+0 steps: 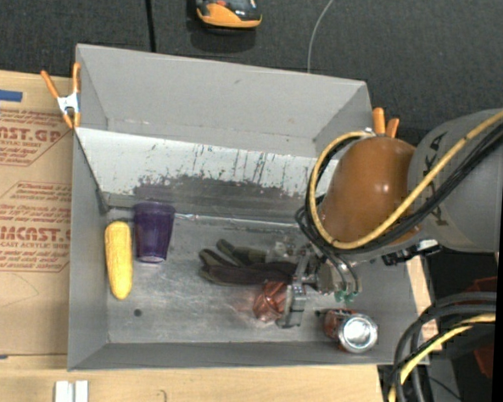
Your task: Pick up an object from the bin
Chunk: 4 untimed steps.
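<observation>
Toward the right end of the bin's (pixel 198 108) floor, close to the near wall, the gripper (pixel 296 305) hangs low under the arm's rounded orange cover (pixel 367 190), which is looped by yellow cables (pixel 321 170). Just beside the gripper, on its left, lies a reddish-brown crumpled packet (pixel 269 301). The packet's right edge touches or nearly touches the gripper's metal tip, and from this angle it sits to one side of the tip, not visibly between the jaws. Whether the jaws are spread or pressed together cannot be told, since the gripper's body hides them. A dark glove (pixel 235 265) lies flat just behind the packet, stretching left toward the middle of the floor. To the gripper's right, a small can (pixel 358 332) rests in the near right corner with its silver end facing up. Well apart on the left, a purple cup (pixel 154 230) stands near the back wall with a yellow corn cob (pixel 118 258) beside it.
</observation>
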Tool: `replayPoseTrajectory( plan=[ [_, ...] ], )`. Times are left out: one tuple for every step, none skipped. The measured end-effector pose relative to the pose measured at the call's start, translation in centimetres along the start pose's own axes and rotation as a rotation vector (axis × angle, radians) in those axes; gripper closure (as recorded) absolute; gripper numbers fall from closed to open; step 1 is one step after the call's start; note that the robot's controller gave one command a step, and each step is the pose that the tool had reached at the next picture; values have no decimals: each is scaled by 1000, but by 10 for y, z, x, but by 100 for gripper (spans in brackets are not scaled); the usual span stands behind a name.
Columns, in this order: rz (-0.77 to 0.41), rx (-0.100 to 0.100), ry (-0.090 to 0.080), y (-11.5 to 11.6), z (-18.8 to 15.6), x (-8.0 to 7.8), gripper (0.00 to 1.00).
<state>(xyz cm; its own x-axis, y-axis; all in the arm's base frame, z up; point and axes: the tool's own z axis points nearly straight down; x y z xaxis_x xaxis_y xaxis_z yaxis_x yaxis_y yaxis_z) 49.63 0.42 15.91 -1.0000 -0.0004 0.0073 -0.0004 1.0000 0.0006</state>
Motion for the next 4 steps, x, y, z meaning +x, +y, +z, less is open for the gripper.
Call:
replayPoseTrajectory(
  plan=[
    [0,0,-8,0,-4,-2,0],
    [57,-1,-10,-8,89,-28,100],
    [57,-1,-10,-8,89,-28,100],
    [42,1,-11,-27,-66,-29,100]
  ],
)
